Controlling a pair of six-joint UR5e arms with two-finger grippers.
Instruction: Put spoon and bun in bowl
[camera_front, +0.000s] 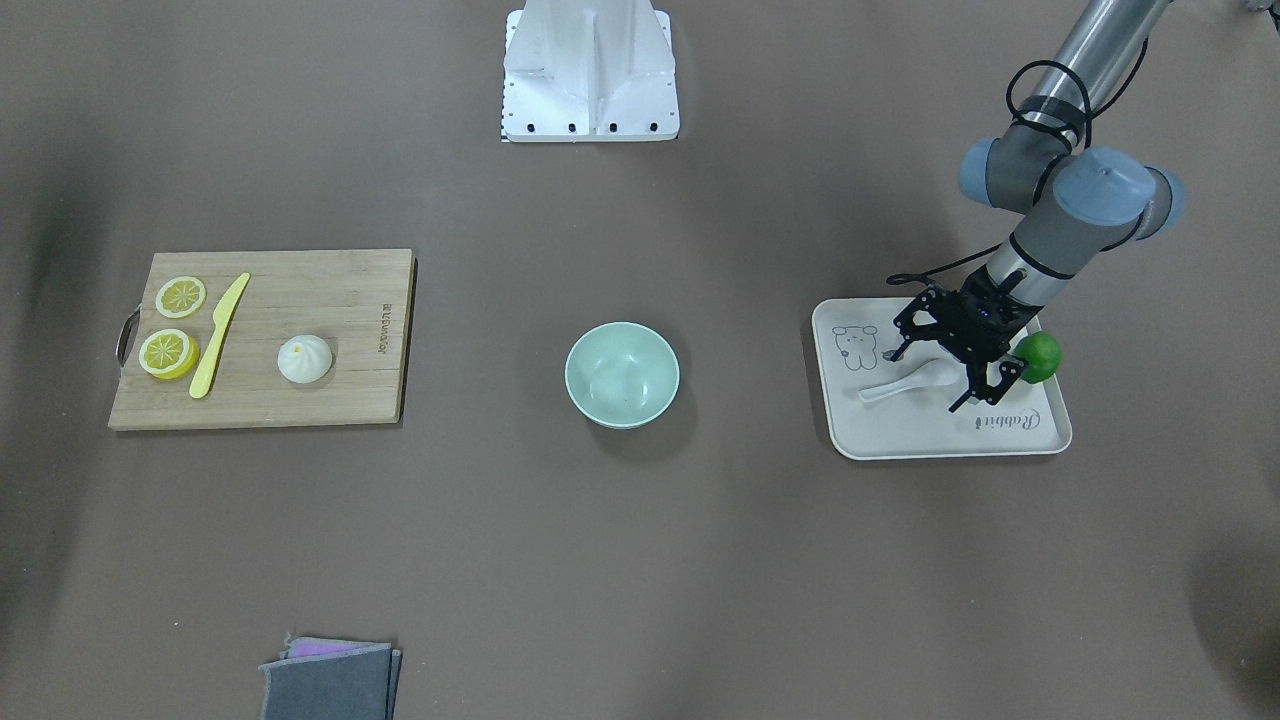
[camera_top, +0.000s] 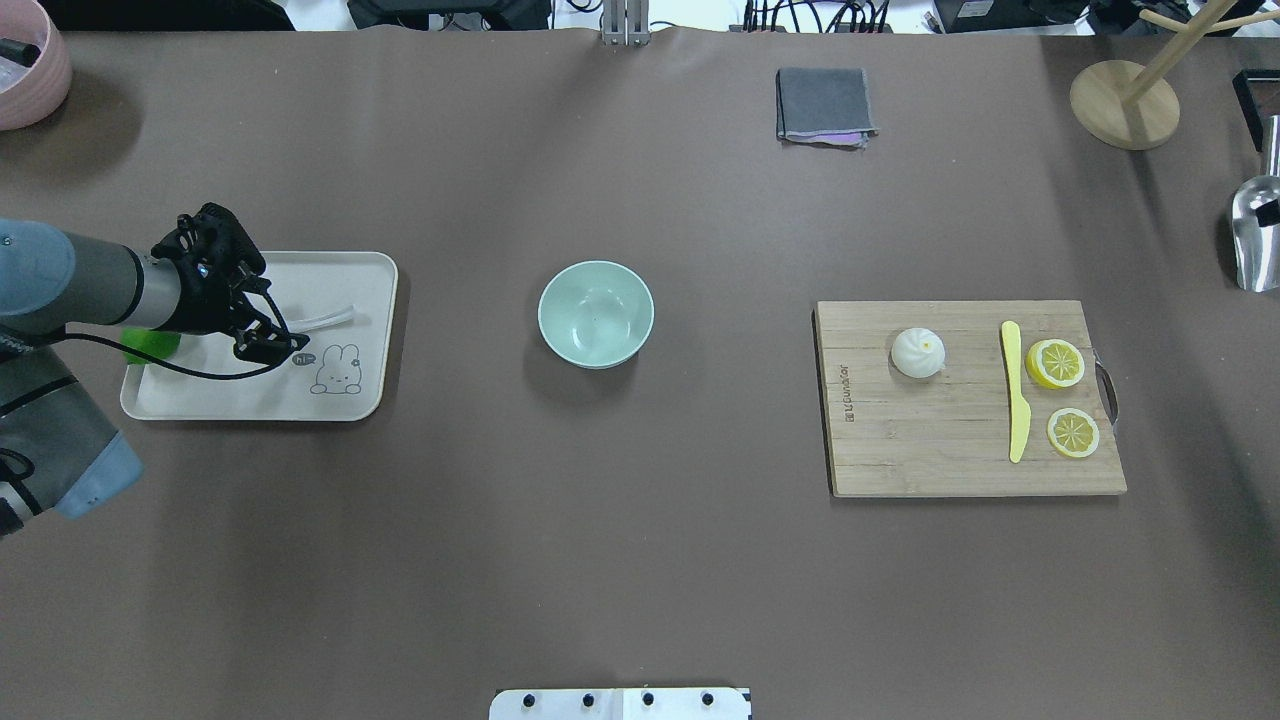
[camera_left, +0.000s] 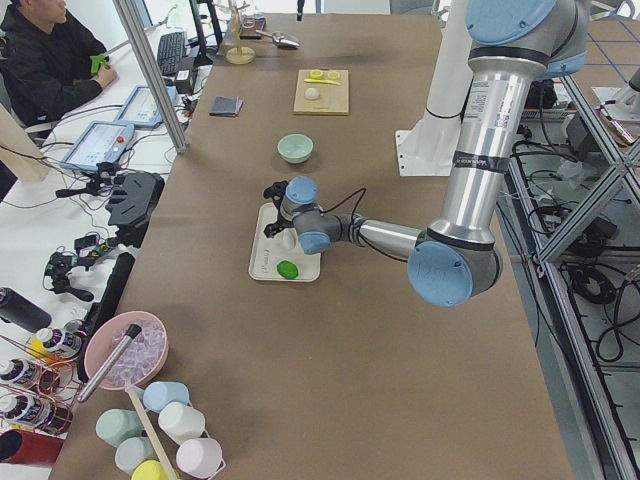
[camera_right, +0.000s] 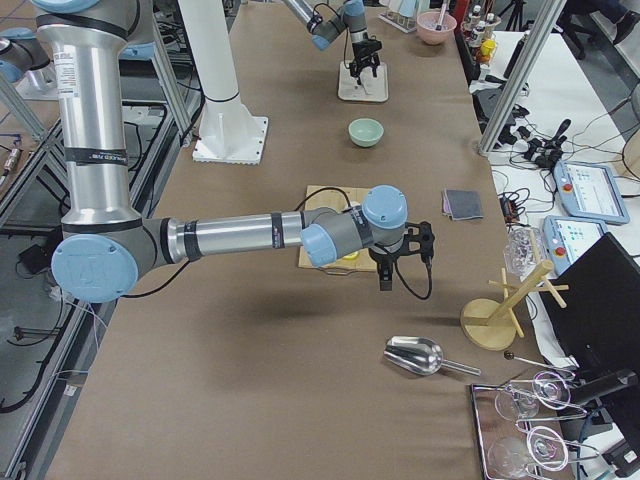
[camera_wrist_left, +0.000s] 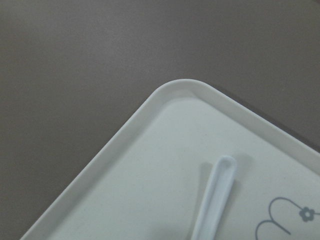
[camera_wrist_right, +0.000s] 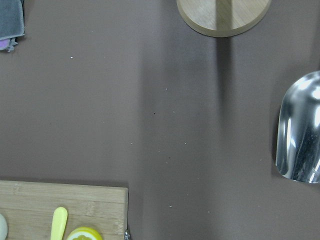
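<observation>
The white spoon (camera_front: 908, 381) lies on the cream tray (camera_front: 940, 436), scoop toward the lime. My left gripper (camera_front: 923, 382) is open and hangs low over the scoop, one finger on each side. In the overhead view the left gripper (camera_top: 272, 308) hides the scoop and only the spoon's handle (camera_top: 326, 320) shows. The left wrist view shows the handle (camera_wrist_left: 215, 200) and a tray corner. The bun (camera_front: 304, 359) sits on the wooden cutting board (camera_front: 330, 290). The mint bowl (camera_front: 621, 374) stands empty mid-table. My right gripper (camera_right: 408, 265) shows only in the exterior right view, past the board; it is open.
A green lime (camera_front: 1040, 357) sits on the tray beside the left gripper. A yellow knife (camera_front: 218, 335) and two lemon slices (camera_front: 180, 297) lie on the board. A folded grey cloth (camera_top: 823, 105), a wooden stand (camera_top: 1125, 100) and a metal scoop (camera_top: 1255, 235) lie farther off.
</observation>
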